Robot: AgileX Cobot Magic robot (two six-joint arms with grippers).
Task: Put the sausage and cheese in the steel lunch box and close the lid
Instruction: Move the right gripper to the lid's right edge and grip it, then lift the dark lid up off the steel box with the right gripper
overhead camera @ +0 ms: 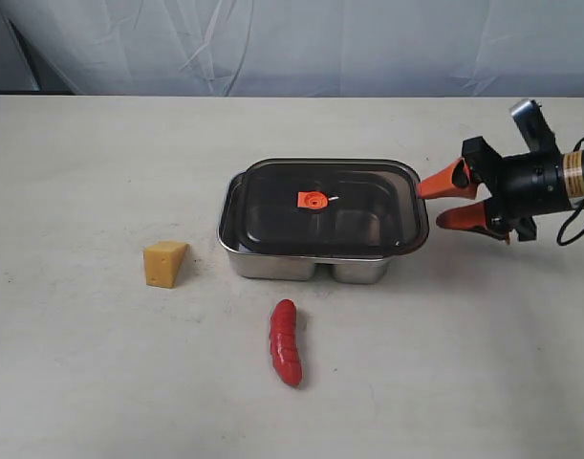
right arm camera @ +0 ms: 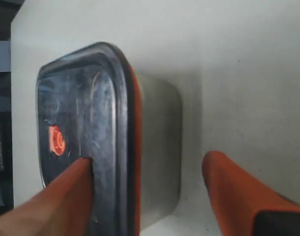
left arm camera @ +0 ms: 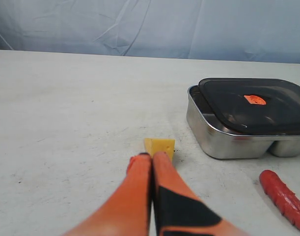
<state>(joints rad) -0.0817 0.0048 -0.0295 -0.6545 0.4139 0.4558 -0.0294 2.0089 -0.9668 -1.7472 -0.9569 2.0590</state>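
The steel lunch box [overhead camera: 306, 265] stands mid-table with the dark lid [overhead camera: 349, 225] resting on it, shifted right so it overhangs that end. The yellow cheese [overhead camera: 164, 263] lies to its left and the red sausage [overhead camera: 286, 341] in front. My right gripper [overhead camera: 444, 199] is open at the lid's right edge. In the right wrist view one of its fingers [right arm camera: 66, 196] is over the lid [right arm camera: 76, 108], the other beside the box wall [right arm camera: 159, 147]. My left gripper [left arm camera: 150, 156] is shut and empty, held well above the table. It is outside the exterior view.
White cloth [overhead camera: 292, 43] hangs behind the table's far edge. The left wrist view also shows the lunch box [left arm camera: 223, 140], the lid [left arm camera: 267, 105] and the sausage [left arm camera: 285, 199].
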